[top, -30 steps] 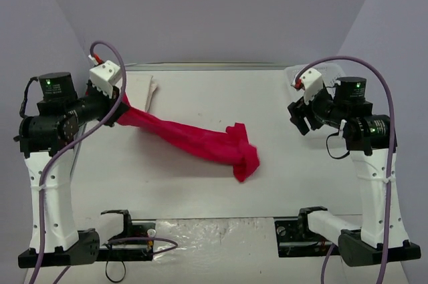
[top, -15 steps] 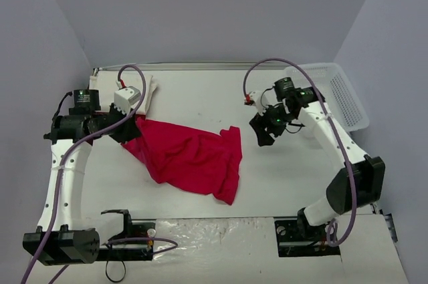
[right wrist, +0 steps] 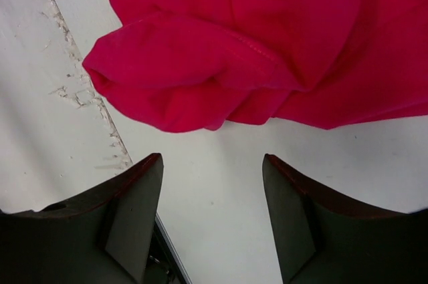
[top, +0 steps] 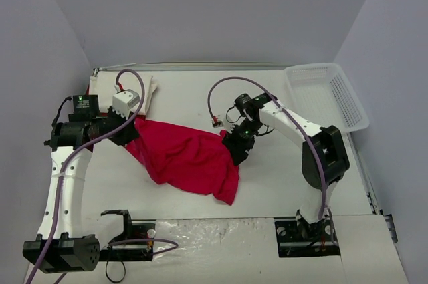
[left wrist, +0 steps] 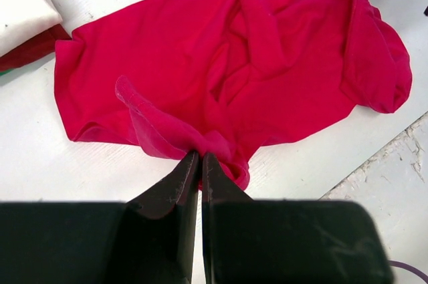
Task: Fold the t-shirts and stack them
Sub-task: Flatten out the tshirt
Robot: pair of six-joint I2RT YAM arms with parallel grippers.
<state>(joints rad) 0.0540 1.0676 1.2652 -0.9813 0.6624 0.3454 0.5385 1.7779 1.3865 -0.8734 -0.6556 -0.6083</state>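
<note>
Top view. Red t-shirt (top: 187, 157) lies loosely spread and wrinkled on the white surface (top: 281, 184), roughly midway between the two arms. All places below are taken from this shirt.

Left gripper (top: 134, 130) sits at the shirt's left corner. Wrist view: jaws pressed together, pinching a raised fold of the shirt's hem (left wrist: 200, 160). The rest of the cloth (left wrist: 254, 63) fans out flat away from the pinch, with creases and a doubled-over lobe at its far end.

Right gripper (top: 237, 154) is at the shirt's right edge. Wrist view: jaws spread wide (right wrist: 214, 164), bare surface showing between them, apart from the cloth. A rolled, bunched bit of the shirt's edge (right wrist: 267, 43) lies just ahead of the fingertips.

Folded white t-shirt (top: 148, 90) lies just beyond the shirt's left corner, on the far side of the left gripper. In the left wrist view it (left wrist: 20, 3) rests on top of a darker red cloth layer (left wrist: 33, 47) (cannot tell what garment that layer is).

White lattice basket (top: 314, 66) stands well off to the shirt's right and farther back, at the surface's right edge. Its lattice floor and walls show plainly from above.
</note>
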